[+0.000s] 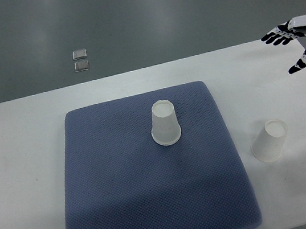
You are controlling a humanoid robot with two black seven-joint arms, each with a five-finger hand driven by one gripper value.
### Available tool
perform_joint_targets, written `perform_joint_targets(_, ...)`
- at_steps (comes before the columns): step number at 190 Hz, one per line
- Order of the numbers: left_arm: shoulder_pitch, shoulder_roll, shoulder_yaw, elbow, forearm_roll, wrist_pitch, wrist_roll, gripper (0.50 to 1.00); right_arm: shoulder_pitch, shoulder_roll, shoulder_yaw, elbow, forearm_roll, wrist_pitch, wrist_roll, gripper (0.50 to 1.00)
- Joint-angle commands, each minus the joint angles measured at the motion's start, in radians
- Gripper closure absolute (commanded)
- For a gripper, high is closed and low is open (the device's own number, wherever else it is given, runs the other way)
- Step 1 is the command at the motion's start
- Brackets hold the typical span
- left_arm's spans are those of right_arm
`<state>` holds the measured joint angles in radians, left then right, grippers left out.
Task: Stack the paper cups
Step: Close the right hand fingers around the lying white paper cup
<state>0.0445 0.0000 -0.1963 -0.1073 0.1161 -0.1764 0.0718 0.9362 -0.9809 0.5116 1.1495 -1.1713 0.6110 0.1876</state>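
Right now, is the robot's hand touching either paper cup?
Apart. The top view shows the right hand open at the table's far right edge, with bare table between it and the nearer cup; the mat cup is farther.

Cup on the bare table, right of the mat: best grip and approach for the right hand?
Grip the cup around its side wall, midway up, coming from the right where the open right hand is. It seems to stand upside down, closed base up, so there is no rim to hook; the tapered wall is the only hold. A side grip should also leave it free to drop over the mat cup.
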Motion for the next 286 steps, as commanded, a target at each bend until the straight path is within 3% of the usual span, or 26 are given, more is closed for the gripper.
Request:
perform_joint_targets(1, 0.000, 0.000, 0.000, 0.000, 0.000, 0.000, 0.000, 0.500, -0.005, -0.039, -0.002, 0.095, -0.077, 0.000, 0.032, 0.581)
perform_joint_targets(26, 0.000, 0.000, 0.000, 0.000, 0.000, 0.000, 0.000, 0.500, -0.063, -0.073, -0.004, 0.203, -0.151, -0.004, 0.035, 0.581)
perform_joint_targets(45, 0.000, 0.000, 0.000, 0.000, 0.000, 0.000, 0.000, 0.500, -0.109, -0.073, -0.005, 0.249, -0.217, -0.074, 0.035, 0.581)
perform_joint_targets(143, 0.000, 0.000, 0.000, 0.000, 0.000, 0.000, 0.000, 0.500, -0.208, -0.062, -0.176, 0.273, -0.373, -0.355, 0.078, 0.581)
perform_joint_targets(207, 0.000, 0.000, 0.000, 0.000, 0.000, 0.000, 0.000, 0.500, -0.223, -0.025, -0.219, 0.273, -0.380, -0.382, 0.084, 0.583)
perform_joint_targets(234, 0.000, 0.000, 0.000, 0.000, 0.000, 0.000, 0.000, 0.500, -0.229, -0.010, -0.219, 0.268, -0.380, -0.386, 0.133, 0.603)
perform_joint_targets(245, 0.000, 0.000, 0.000, 0.000, 0.000, 0.000, 0.000, 0.500, -0.229, -0.009, -0.220, 0.265, -0.381, -0.390, 0.135, 0.670)
perform_joint_targets(251, 0.000, 0.000, 0.000, 0.000, 0.000, 0.000, 0.000, 0.500, -0.232, -0.009, -0.220, 0.265, -0.386, -0.404, 0.135, 0.683)
perform_joint_targets(286, 0.000, 0.000, 0.000, 0.000, 0.000, 0.000, 0.000, 0.500, -0.251, -0.010, -0.246, 0.245, -0.421, -0.487, 0.135, 0.697)
